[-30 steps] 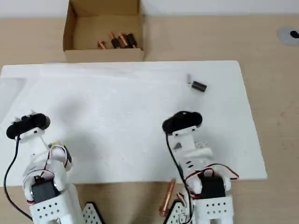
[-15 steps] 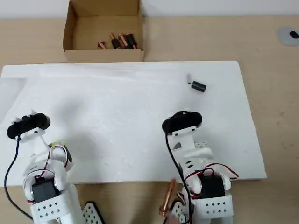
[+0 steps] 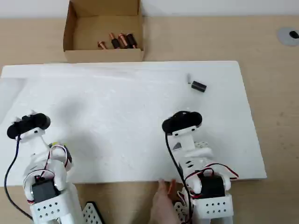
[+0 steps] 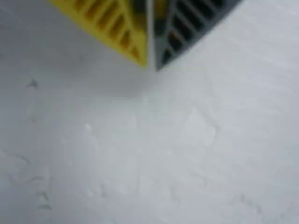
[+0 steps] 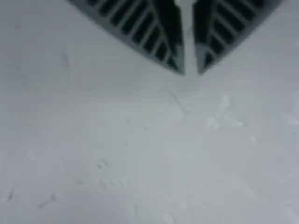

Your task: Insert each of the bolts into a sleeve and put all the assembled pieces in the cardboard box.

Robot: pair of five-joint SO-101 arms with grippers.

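Note:
A black sleeve (image 3: 198, 86) lies on the white foam board (image 3: 117, 102), at its far right part. The cardboard box (image 3: 70, 28) stands beyond the board and holds several copper bolts in black sleeves (image 3: 119, 41). A person's hand (image 3: 162, 206) is at the table's front edge beside the right arm's base, covering the loose copper bolt there. My left gripper (image 4: 152, 64) is shut just above bare foam, with nothing in it. My right gripper (image 5: 189, 70) hangs over bare foam with its tips nearly together and nothing between them. The left arm (image 3: 28, 125) and right arm (image 3: 182, 122) stand near the board's front.
The wooden table (image 3: 275, 93) surrounds the board. A grey round fitting (image 3: 288, 35) sits at the far right. A small light speck (image 3: 189, 78) lies by the sleeve. Bare foam stretches between the arms and the box.
A person's hand has come in from the front edge and now covers the copper bolt that lay beside the right arm's base. Neither arm has moved.

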